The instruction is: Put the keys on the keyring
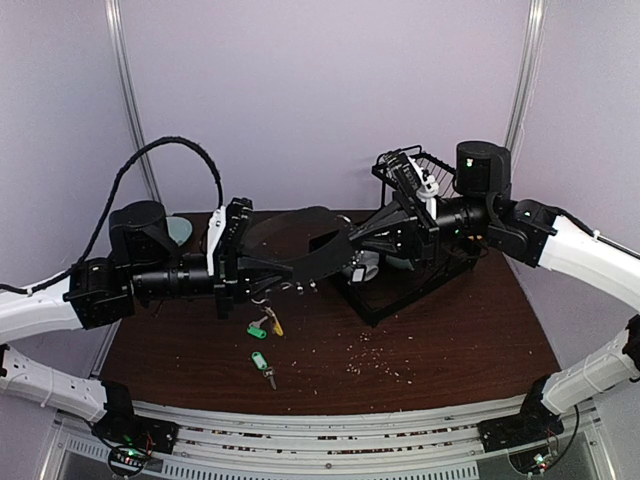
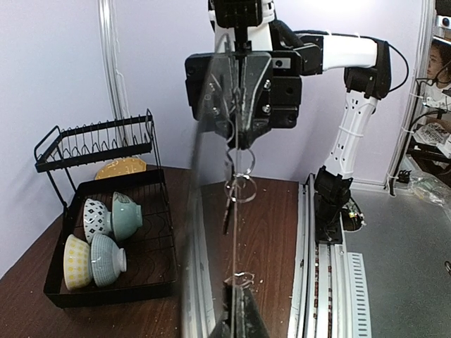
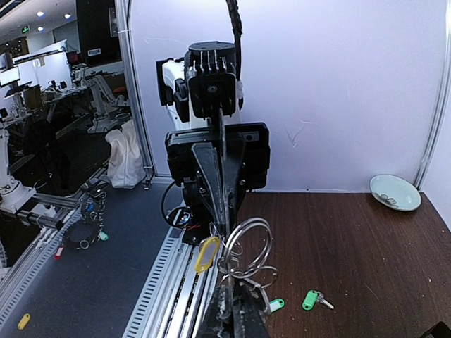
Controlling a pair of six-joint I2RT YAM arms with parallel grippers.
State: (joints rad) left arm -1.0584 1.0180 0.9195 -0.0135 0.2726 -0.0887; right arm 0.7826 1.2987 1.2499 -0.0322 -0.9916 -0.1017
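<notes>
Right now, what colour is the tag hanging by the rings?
Yellow tag; right wrist view shows it best.

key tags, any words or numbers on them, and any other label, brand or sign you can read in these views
No text can be read in any view.
green key tags: no writing shows; too small to tell.
yellow tag: blank as far as it shows.
keyring: bare wire, no label.
green ceiling sign, far background: too small to read.
</notes>
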